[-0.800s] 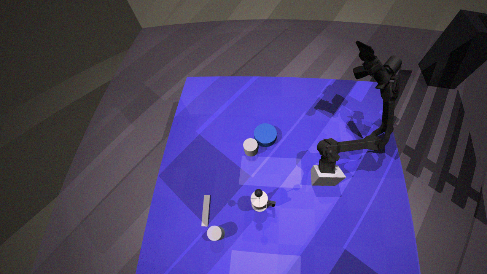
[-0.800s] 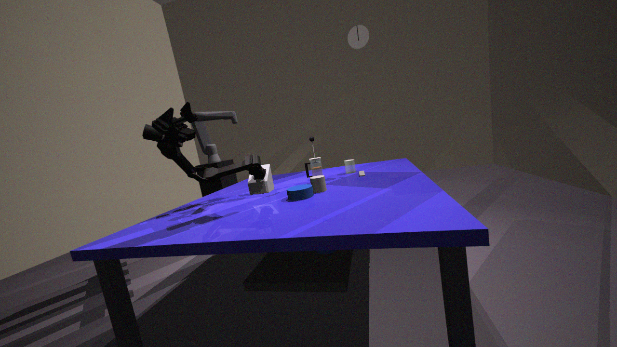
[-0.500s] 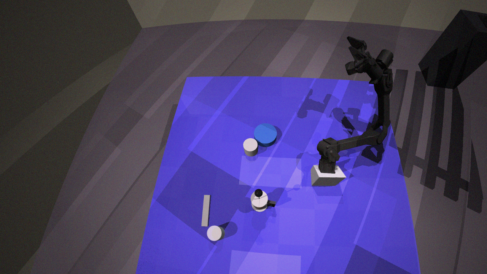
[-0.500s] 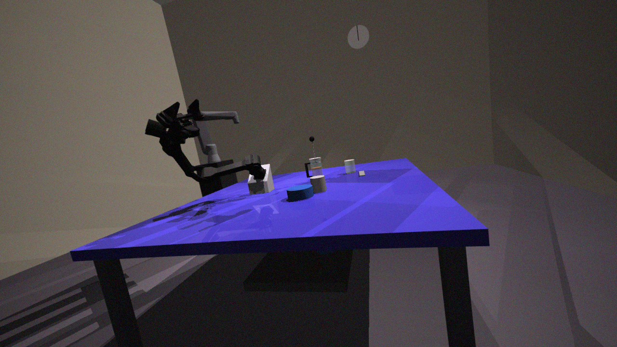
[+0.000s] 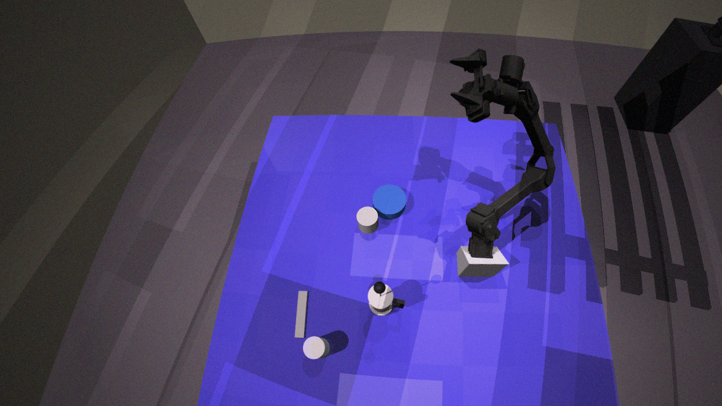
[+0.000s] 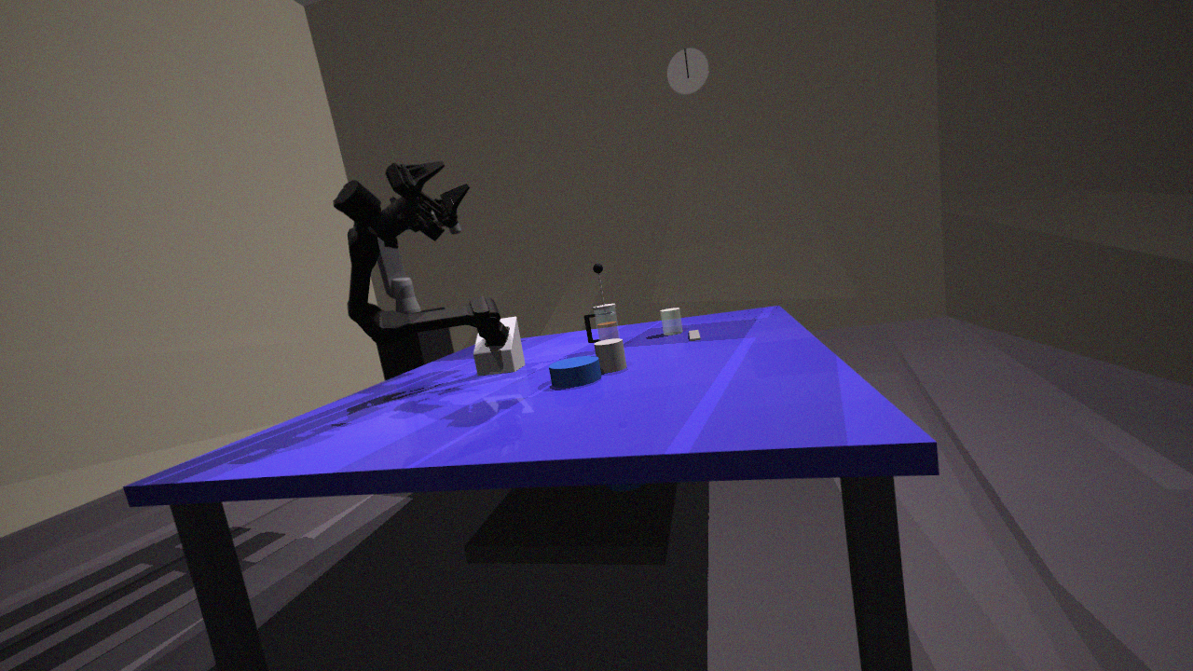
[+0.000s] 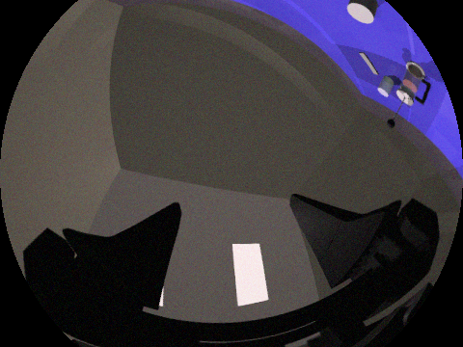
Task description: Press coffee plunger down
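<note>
The French press point(image 6: 606, 324) stands upright on the desk point(image 6: 750, 400), a dark band inside its glass, contents unclear, plunger knob point(image 6: 596, 267) raised. Claw point(image 5: 469, 80) spread, empty.

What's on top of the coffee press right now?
Only its own plunger: the black knob stands raised on its rod above the coffee press. The open gripper is far off. The press's contents can't be made out.
</note>
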Controlling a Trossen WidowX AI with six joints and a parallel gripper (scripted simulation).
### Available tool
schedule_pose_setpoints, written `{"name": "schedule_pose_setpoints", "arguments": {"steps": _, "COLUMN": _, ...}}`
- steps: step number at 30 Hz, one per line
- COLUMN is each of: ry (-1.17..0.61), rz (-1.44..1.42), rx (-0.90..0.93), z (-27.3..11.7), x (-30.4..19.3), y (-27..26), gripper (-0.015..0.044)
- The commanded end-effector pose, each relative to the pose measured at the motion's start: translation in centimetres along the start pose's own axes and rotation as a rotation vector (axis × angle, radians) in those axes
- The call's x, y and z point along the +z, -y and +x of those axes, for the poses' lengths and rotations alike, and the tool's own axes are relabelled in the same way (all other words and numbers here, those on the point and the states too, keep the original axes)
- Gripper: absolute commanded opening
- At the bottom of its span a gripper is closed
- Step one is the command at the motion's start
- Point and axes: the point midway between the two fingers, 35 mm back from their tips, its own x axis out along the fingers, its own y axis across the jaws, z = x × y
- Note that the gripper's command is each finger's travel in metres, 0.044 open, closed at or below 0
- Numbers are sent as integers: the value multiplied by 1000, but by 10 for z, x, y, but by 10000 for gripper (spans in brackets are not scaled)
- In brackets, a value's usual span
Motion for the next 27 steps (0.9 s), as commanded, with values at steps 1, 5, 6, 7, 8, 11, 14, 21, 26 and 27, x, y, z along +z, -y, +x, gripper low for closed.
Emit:
{"name": "schedule_pose_setpoints", "arguments": {"steps": 1, "ry": 39, "rz": -156, "rx": -119, "z": 44, "x": 8, "y": 30, "gripper": 440}}
{"name": "schedule_pose_setpoints", "arguments": {"steps": 5, "ry": 50, "rz": -361, "rx": -267, "z": 97, "x": 11, "y": 76, "gripper": 440}}
{"name": "schedule_pose_setpoints", "arguments": {"steps": 6, "ry": 51, "rz": -402, "rx": -288, "z": 103, "x": 12, "y": 83, "gripper": 440}}
{"name": "schedule_pose_setpoints", "arguments": {"steps": 7, "ry": 52, "rz": -453, "rx": -317, "z": 111, "x": 13, "y": 93, "gripper": 440}}
{"name": "schedule_pose_setpoints", "arguments": {"steps": 8, "ry": 52, "rz": -517, "rx": -354, "z": 120, "x": 13, "y": 105, "gripper": 440}}
{"name": "schedule_pose_setpoints", "arguments": {"steps": 11, "ry": 29, "rz": -741, "rx": -483, "z": 147, "x": 14, "y": 152, "gripper": 440}}
{"name": "schedule_pose_setpoints", "arguments": {"steps": 14, "ry": -9, "rz": -972, "rx": -601, "z": 166, "x": 14, "y": 198, "gripper": 440}}
{"name": "schedule_pose_setpoints", "arguments": {"steps": 21, "ry": -173, "rz": -1490, "rx": -842, "z": 181, "x": 11, "y": 303, "gripper": 440}}
{"name": "schedule_pose_setpoints", "arguments": {"steps": 26, "ry": -350, "rz": -1919, "rx": -994, "z": 174, "x": 13, "y": 375, "gripper": 440}}
{"name": "schedule_pose_setpoints", "arguments": {"steps": 27, "ry": -391, "rz": -2004, "rx": -1021, "z": 171, "x": 14, "y": 388, "gripper": 440}}
